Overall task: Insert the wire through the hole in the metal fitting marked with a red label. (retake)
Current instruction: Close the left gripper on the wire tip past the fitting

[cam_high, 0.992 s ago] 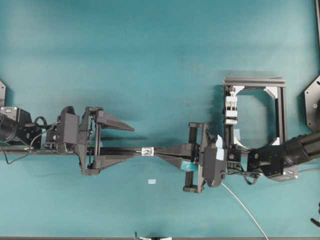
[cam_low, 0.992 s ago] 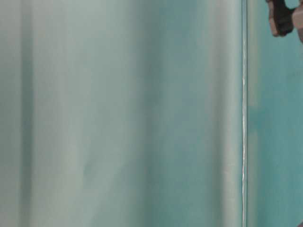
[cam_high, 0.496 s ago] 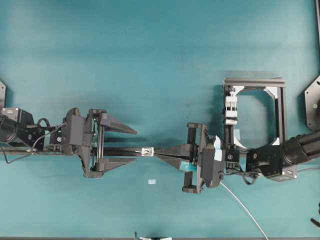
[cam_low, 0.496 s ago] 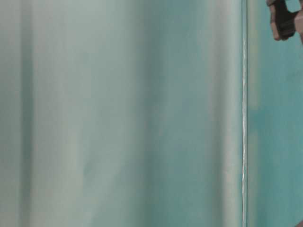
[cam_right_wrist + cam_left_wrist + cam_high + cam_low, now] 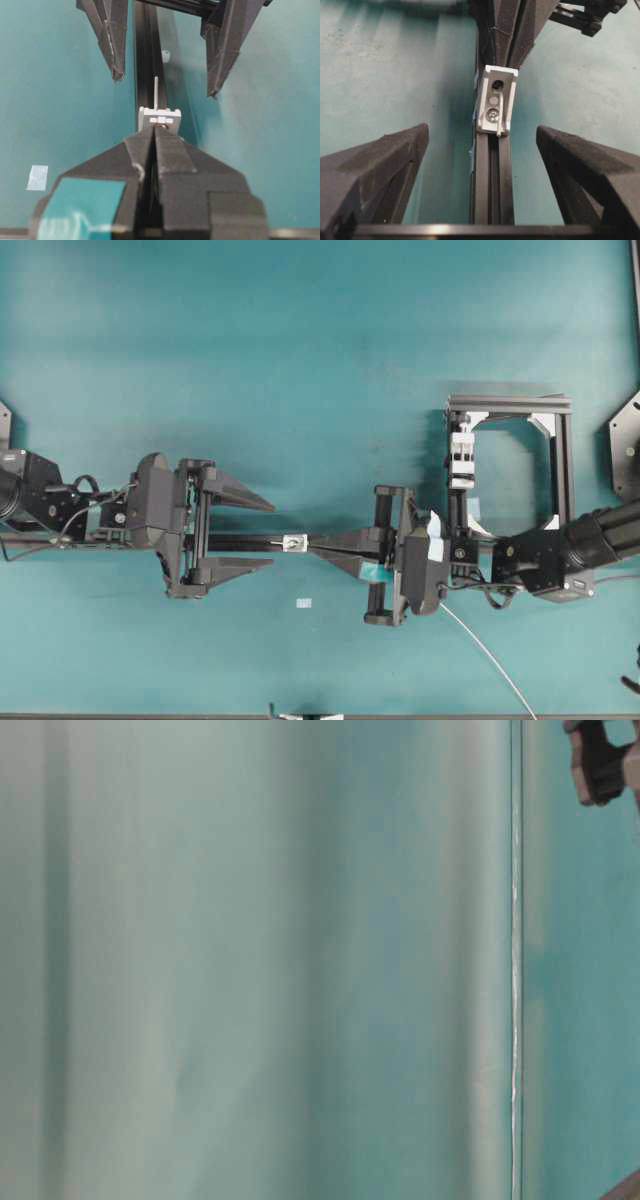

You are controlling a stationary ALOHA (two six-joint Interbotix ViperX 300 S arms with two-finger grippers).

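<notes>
the left gripper (image 5: 262, 534) has its fingers apart, one on each side of the black rail (image 5: 490, 185). between them the thin silver-grey wire (image 5: 500, 114) already pokes through the small silvery square metal fitting (image 5: 495, 106). i judge the next move is closing on that tip. the right gripper (image 5: 154, 135) is clamped on the wire just behind the fitting.

On the teal tabletop (image 5: 300, 360), the metal fitting (image 5: 294, 542) sat on a black rail (image 5: 240, 540). The left gripper (image 5: 262, 535) straddled the rail, its fingers spread. The right gripper (image 5: 322, 546), pinched together, touched the fitting; the wire (image 5: 490, 655) trailed behind it.
</notes>
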